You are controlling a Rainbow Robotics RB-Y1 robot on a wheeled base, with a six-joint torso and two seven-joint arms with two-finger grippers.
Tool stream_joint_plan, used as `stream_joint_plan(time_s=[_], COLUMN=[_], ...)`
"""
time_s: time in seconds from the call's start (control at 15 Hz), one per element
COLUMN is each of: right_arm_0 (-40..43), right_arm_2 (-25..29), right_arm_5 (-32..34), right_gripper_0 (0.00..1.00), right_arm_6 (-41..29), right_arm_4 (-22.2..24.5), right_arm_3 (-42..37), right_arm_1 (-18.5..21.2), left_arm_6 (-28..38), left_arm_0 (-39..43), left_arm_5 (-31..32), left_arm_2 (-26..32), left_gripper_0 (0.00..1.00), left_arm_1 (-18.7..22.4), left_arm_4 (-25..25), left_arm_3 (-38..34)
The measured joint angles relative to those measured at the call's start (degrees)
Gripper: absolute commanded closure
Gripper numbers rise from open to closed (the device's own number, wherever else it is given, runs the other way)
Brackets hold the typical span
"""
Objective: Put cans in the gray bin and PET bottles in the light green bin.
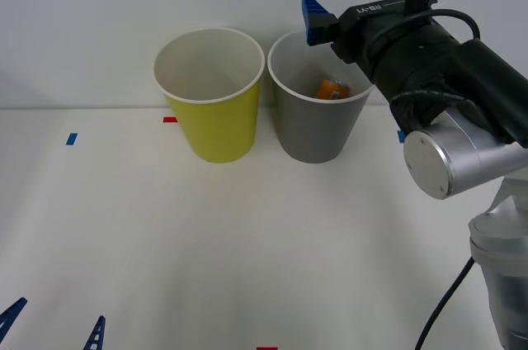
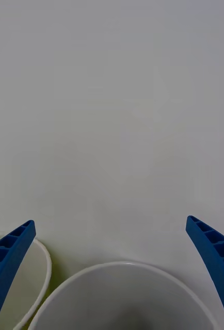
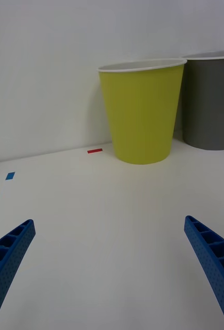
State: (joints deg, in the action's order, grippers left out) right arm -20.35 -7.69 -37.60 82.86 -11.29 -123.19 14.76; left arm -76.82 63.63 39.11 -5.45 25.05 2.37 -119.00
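Note:
An orange-and-white can (image 1: 332,90) lies inside the gray bin (image 1: 313,131), which stands at the back of the table to the right of the light green bin (image 1: 216,123). My right gripper (image 1: 345,5) hovers open just above the gray bin's rim (image 2: 122,268), nothing between its blue fingers (image 2: 9,258). My left gripper (image 1: 54,329) rests open low over the near left of the table; its wrist view shows the light green bin (image 3: 140,113) and the gray bin (image 3: 211,103) ahead. No PET bottle is in sight.
Small blue tape (image 1: 72,139) and red tape (image 1: 170,120) marks lie on the white table (image 1: 206,243). A white wall stands right behind the bins. The right arm's silver joint (image 1: 445,152) and black cable hang over the table's right side.

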Motion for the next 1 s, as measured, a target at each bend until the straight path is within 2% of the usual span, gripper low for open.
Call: stream_joint_plan(time_s=[0.2,0.4,0.8,1.0], right_arm_0=[7.1,14.0,31.5,38.0], right_arm_2=[0.4,2.5,5.3,5.5], right_arm_5=[1.7,5.1,19.4,24.2], right_gripper_0=[0.01,0.0,0.0,0.01], right_arm_6=[-0.4,-0.5,-0.4,0.0], right_arm_4=[-1.1,-1.5,-1.8,-1.7], right_arm_3=[-5.8,-9.3,-12.6,-12.7], right_arm_1=[2.9,4.1,4.8,4.2], left_arm_6=[0.0,0.0,0.0,0.0], left_arm_0=[0.0,0.0,0.0,0.0], left_arm_5=[0.0,0.0,0.0,0.0], left_arm_2=[0.0,0.0,0.0,0.0], left_gripper_0=[0.0,0.0,0.0,0.0], left_arm_1=[0.0,0.0,0.0,0.0], left_arm_4=[0.0,0.0,0.0,0.0], left_arm_3=[0.0,0.0,0.0,0.0])
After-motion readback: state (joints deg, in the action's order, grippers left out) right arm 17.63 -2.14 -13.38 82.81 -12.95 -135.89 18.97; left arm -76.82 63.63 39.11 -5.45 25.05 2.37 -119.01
